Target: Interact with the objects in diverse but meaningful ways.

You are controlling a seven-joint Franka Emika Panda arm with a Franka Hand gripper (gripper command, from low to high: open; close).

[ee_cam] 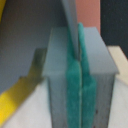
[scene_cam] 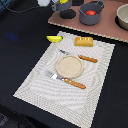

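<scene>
Woven mat [scene_cam: 95, 75]: pale, laid on a dark surface [scene_cam: 20, 40].
Plate [scene_cam: 68, 65]: round, tan, at the mat's middle, between a knife [scene_cam: 81, 57] and a fork [scene_cam: 66, 80].
Banana [scene_cam: 54, 38]: yellow, at the mat's far corner, toward the exterior view's left.
Bread [scene_cam: 84, 41]: golden loaf on the mat's far edge.
Tomato [scene_cam: 90, 12]: red, seen inside a grey pot [scene_cam: 91, 16].
Hand [ee_cam: 80, 90]: green pads [ee_cam: 74, 85] pressed together, a thin grey edge seen between them.
</scene>
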